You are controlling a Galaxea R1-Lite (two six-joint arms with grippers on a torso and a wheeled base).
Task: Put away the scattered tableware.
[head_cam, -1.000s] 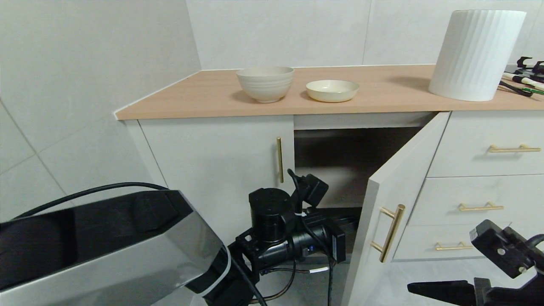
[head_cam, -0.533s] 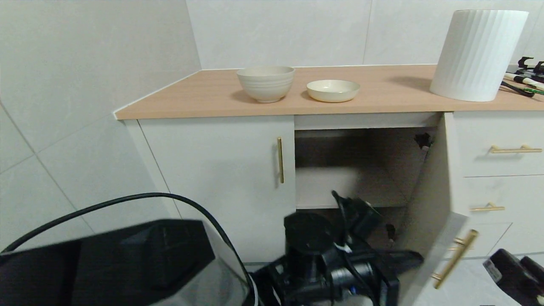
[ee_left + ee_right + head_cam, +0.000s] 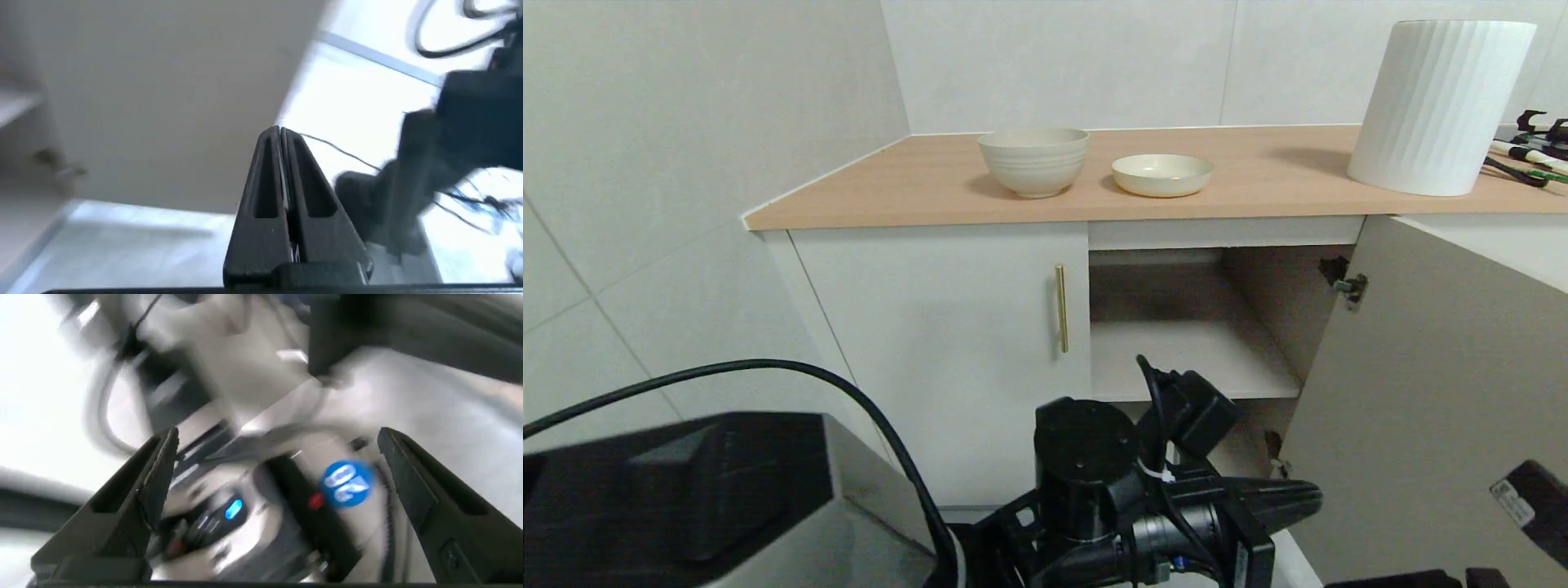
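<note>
My left gripper [image 3: 279, 137] is pressed together, low before the open cabinet [image 3: 1192, 359]; my right gripper [image 3: 278, 498] is spread wide; bowl [image 3: 1033, 160] and shallow dish [image 3: 1162, 174] sit side by side on the countertop [image 3: 890, 186]

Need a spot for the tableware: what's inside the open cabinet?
A pale shelf, bare where visible. The space below it is mostly covered by the left arm.

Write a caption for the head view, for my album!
Bowl and dish sit on the counter above an open cabinet, with the shut left gripper low in front.
</note>
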